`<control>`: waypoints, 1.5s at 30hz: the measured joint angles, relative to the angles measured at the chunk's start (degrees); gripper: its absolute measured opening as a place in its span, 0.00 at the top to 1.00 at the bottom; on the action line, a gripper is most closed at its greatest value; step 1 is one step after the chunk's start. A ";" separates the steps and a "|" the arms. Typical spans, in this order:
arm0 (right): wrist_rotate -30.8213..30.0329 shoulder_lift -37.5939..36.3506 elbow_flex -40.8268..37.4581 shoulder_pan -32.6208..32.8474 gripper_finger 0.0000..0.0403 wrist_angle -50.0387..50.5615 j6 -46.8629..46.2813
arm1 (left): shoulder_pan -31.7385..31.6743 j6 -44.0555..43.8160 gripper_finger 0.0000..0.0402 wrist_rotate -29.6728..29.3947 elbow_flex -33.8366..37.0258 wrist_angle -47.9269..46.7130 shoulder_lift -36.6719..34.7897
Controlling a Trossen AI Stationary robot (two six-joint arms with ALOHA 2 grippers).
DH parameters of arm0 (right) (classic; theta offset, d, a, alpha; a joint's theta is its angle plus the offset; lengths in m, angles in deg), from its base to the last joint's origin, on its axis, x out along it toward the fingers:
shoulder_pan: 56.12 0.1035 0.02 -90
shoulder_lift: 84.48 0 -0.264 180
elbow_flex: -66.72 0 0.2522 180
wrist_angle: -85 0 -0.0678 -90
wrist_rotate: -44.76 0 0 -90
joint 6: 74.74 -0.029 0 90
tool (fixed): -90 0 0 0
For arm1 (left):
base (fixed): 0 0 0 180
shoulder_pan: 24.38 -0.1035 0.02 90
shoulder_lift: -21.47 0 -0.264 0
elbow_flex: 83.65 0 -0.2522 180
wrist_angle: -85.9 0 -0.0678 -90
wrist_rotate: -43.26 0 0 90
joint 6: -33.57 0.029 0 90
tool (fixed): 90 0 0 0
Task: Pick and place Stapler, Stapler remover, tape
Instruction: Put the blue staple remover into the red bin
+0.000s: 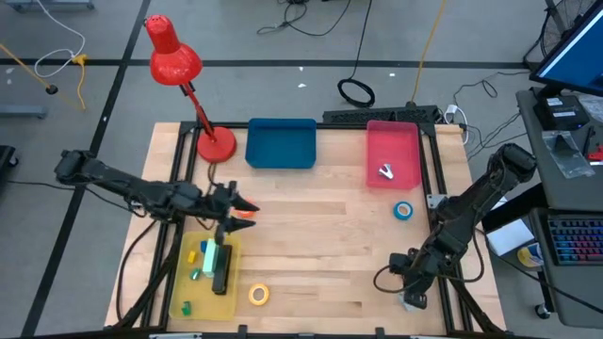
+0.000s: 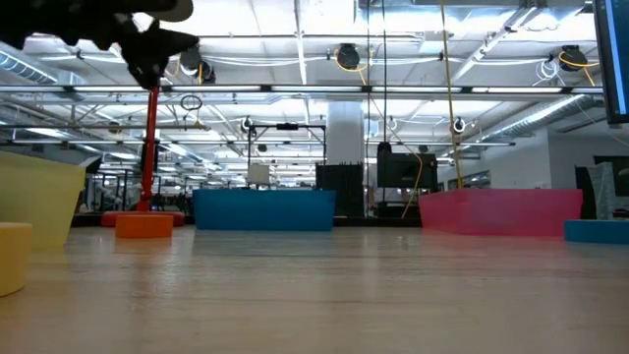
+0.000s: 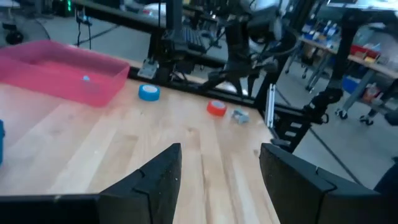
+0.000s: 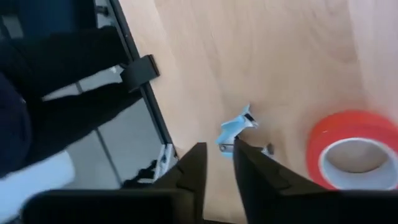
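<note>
Left gripper (image 1: 247, 209) held above the desk's left side, fingers spread wide. Right gripper (image 4: 216, 163) low at the front right corner, fingers narrowly apart.

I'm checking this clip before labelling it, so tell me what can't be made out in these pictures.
- High view: the red tape roll and the small blue stapler remover are hidden under the right arm.
- Right wrist view: whether the fingers touch the stapler remover is unclear.
- High view: the stapler in the yellow tray is partly covered by the left gripper.
</note>
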 joint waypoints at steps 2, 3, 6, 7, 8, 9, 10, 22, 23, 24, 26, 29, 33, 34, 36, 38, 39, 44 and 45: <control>0.01 0.00 -0.98 0.61 0.74 -1.61 -3.30 | -0.34 -0.14 0.46 0.02 1.14 -4.10 -4.39; 0.04 0.00 -1.46 0.92 0.71 -2.62 -4.81 | -0.57 -0.62 0.46 0.06 1.28 -7.23 -6.33; -0.15 0.00 -2.75 1.77 0.64 -4.44 -9.20 | -1.22 -0.46 0.46 -0.14 1.28 -13.94 -11.70; -0.43 0.00 -3.07 2.11 0.62 -4.62 -10.74 | -1.44 -0.13 0.46 -0.27 1.28 -15.40 -13.47; -1.29 0.00 -3.40 2.51 0.60 -4.64 -12.04 | -1.66 -0.03 0.46 -0.50 1.28 -16.69 -15.09; -2.18 0.00 -3.73 2.82 0.59 -4.56 -13.23 | -1.85 0.04 0.46 -1.07 1.28 -18.30 -16.57; -2.96 0.00 -4.06 3.06 0.58 -4.52 -14.40 | -2.06 0.09 0.46 -1.47 1.28 -19.83 -17.99; -3.06 2.22 -4.97 3.60 0.58 -6.95 -20.08 | -2.31 -0.05 0.46 -1.47 1.28 -26.28 -24.14; -3.06 3.23 -4.97 3.78 0.58 -8.32 -20.14 | -2.31 -0.23 0.46 -1.47 1.28 -26.45 -24.14; -3.03 4.44 -4.97 3.93 0.58 -10.01 -20.14 | -2.31 -0.32 0.46 -1.45 1.28 -26.71 -24.12; -2.91 6.88 -4.97 4.22 0.58 -12.73 -20.14 | -2.31 -0.59 0.46 -1.43 1.28 -26.88 -24.12; -1.99 10.05 -4.97 4.49 0.58 -15.04 -20.36 | -2.31 -0.66 0.46 -1.41 1.28 -27.02 -24.12; -1.36 12.55 -4.97 4.52 0.58 -16.29 -20.78 | -2.31 -0.72 0.46 -1.41 1.28 -27.10 -24.12; -1.42 12.80 -4.97 4.52 0.58 -16.79 -20.78 | -2.31 -0.88 0.46 -1.40 1.28 -27.10 -24.12; -1.44 13.19 -4.97 4.52 0.58 -17.58 -20.78 | -2.31 -1.09 0.46 -1.38 1.28 -27.10 -24.12; -1.70 13.35 -4.97 4.52 0.58 -17.38 -20.76 | -2.31 -1.36 0.46 -1.36 1.28 -27.10 -24.12; -2.03 13.35 -4.97 4.52 0.58 -17.27 -20.73 | -2.31 -1.47 0.46 -1.36 1.28 -27.10 -24.12; -3.15 13.35 -4.97 4.50 0.59 -16.84 -20.80 | -2.31 -1.94 0.46 -1.36 1.27 -27.10 -24.12; -3.17 13.35 -4.97 4.50 0.61 -16.78 -21.03 | -2.31 -1.95 0.46 -1.36 1.26 -27.10 -24.12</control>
